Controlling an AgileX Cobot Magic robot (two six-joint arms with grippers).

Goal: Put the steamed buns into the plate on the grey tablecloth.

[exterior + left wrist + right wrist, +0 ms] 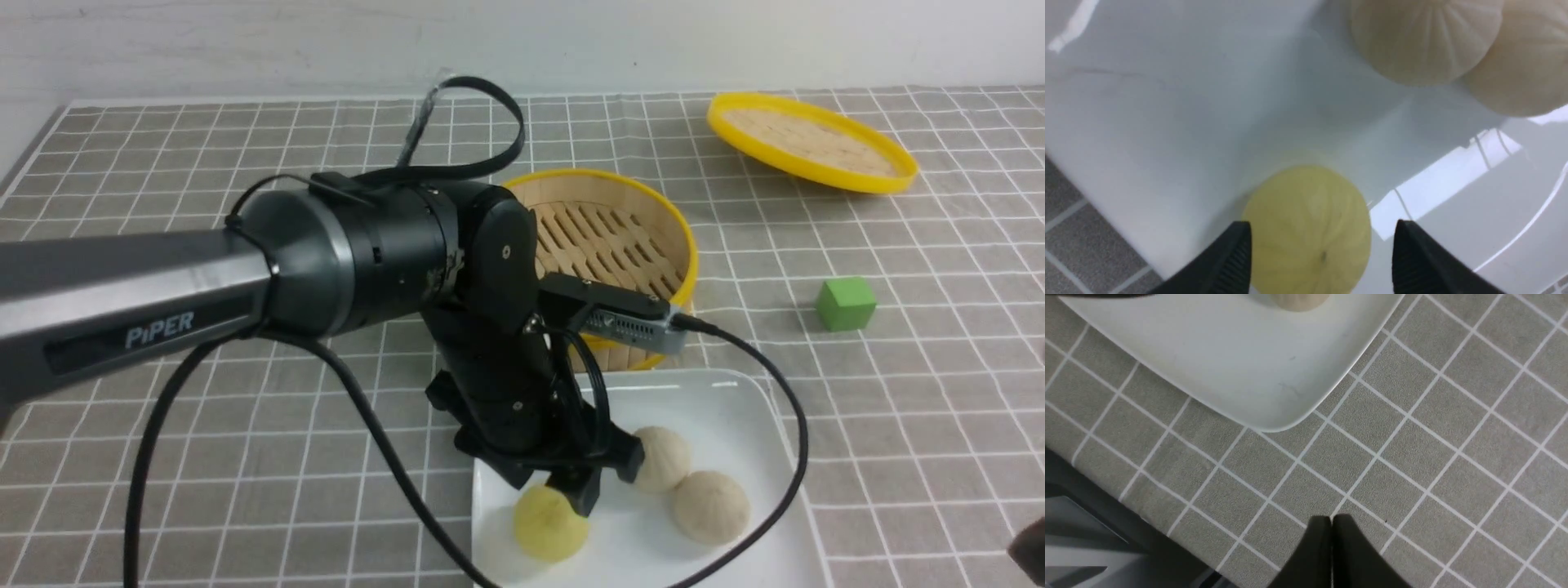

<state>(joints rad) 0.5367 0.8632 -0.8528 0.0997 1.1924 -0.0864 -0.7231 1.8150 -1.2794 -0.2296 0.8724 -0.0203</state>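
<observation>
Front view: we count three buns on the plate, steamer empty, so we judge only withdrawal remains. Left gripper gapes over the yellow bun; right gripper, closed, hovers over tablecloth.

blk arm, piper logo, cables
</observation>
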